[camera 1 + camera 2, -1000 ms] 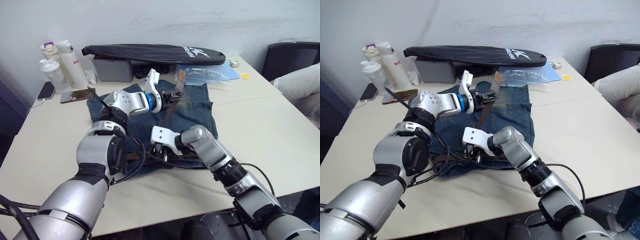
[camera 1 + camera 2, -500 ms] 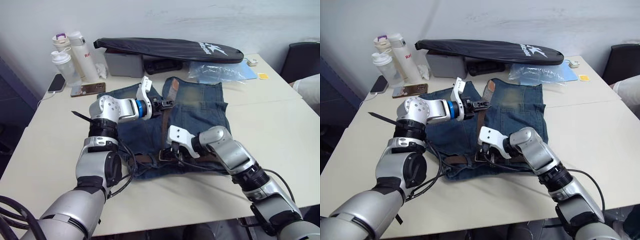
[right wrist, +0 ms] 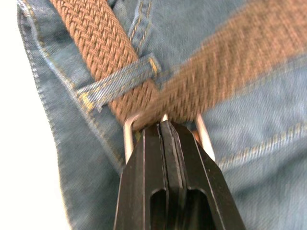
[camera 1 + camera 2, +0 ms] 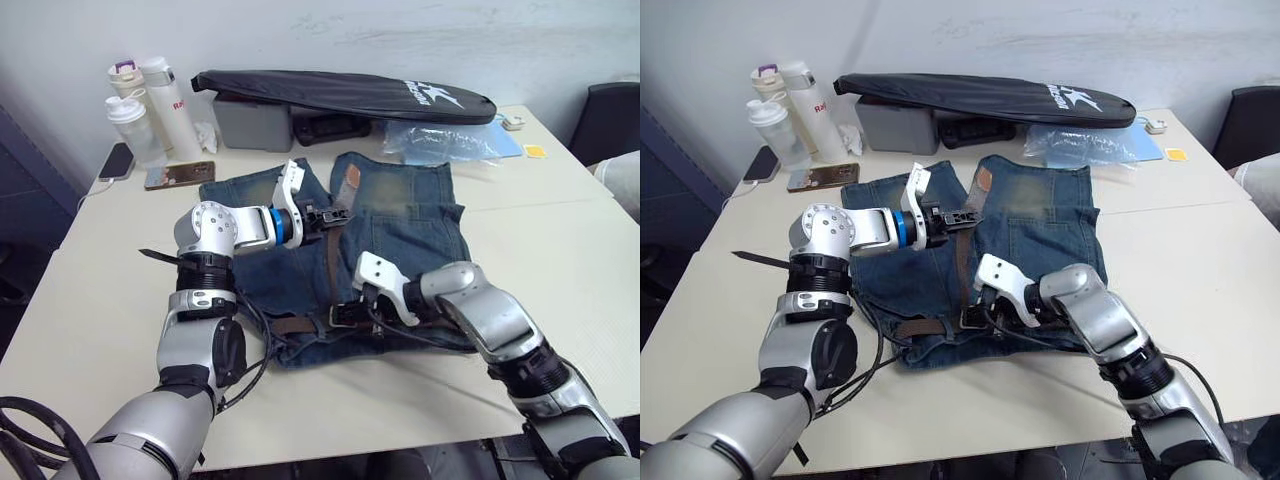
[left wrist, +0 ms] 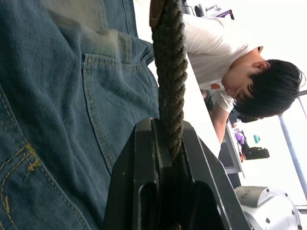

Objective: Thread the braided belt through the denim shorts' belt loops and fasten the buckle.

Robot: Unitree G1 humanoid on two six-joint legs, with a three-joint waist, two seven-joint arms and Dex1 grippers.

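Two grippers engaged: your left gripper [image 4: 330,214] pinches the braided belt [image 5: 169,72], strap rising from its fingertips; right gripper [image 3: 164,125], fingers clamped together, grips the buckle [image 3: 128,135] beside a belt loop [image 3: 115,81] on the denim shorts [image 4: 400,215]. Keep tension steady, pull along the waistband.

We have open pale desk [image 4: 540,250] right of the faded blue denim shorts [image 4: 405,215] — behind them, the long black bag [image 4: 340,95] and white bottles [image 4: 150,95] crowd the wall.
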